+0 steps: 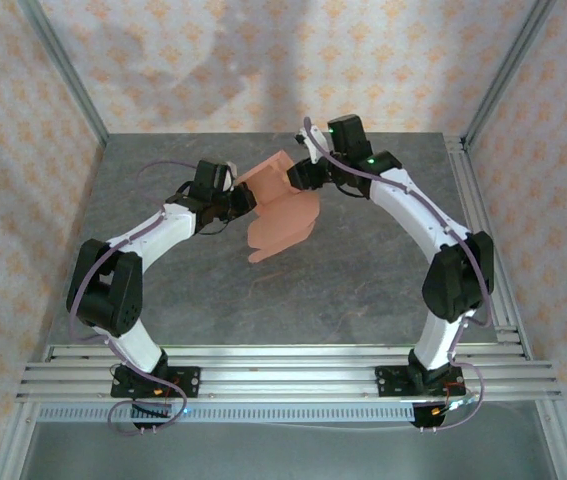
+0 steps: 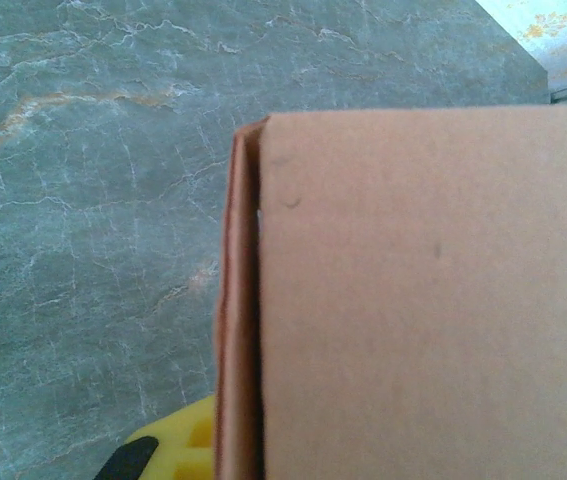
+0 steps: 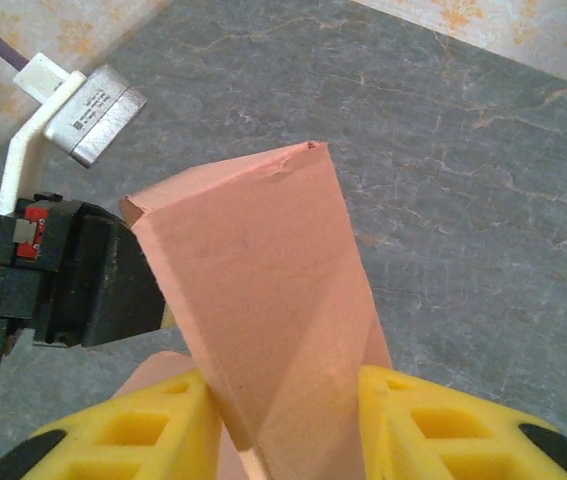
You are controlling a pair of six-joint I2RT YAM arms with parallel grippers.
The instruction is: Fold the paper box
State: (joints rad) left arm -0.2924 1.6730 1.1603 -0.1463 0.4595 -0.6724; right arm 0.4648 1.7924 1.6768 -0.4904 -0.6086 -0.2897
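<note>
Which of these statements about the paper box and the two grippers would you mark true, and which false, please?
1. The paper box sits between the left gripper and the right gripper. True.
2. The paper box is blue. False: it is salmon-orange card.
3. The right gripper's yellow fingers stand on either side of a card panel. True.
4. The left gripper is wide open and well away from the box. False: it is shut on the box's edge.
5. The table is plain white. False: it is grey with a marbled pattern.
</note>
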